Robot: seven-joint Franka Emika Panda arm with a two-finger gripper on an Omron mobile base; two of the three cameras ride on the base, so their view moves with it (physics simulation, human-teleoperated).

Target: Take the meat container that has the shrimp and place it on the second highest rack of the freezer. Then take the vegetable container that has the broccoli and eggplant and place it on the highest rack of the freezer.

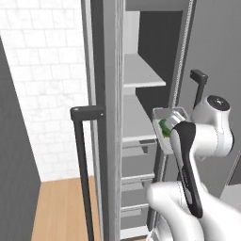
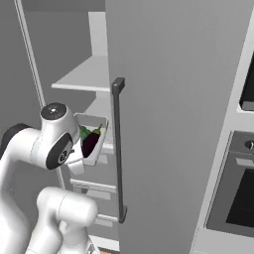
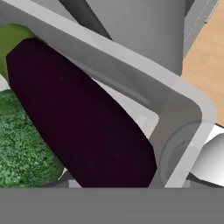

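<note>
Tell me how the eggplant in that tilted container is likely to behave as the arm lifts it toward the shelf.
The eggplant looks smooth, glossy and oval, so it would probably slide or roll easily. The container is steeply tilted, so it may shift toward the low side. The broccoli pressed beside it and the raised rim likely hold it in.

Both base views flank the arm, facing 12 o'clock into the open freezer (image 1: 141,80); hand view presses against the eggplant (image 3: 78,118).
</note>
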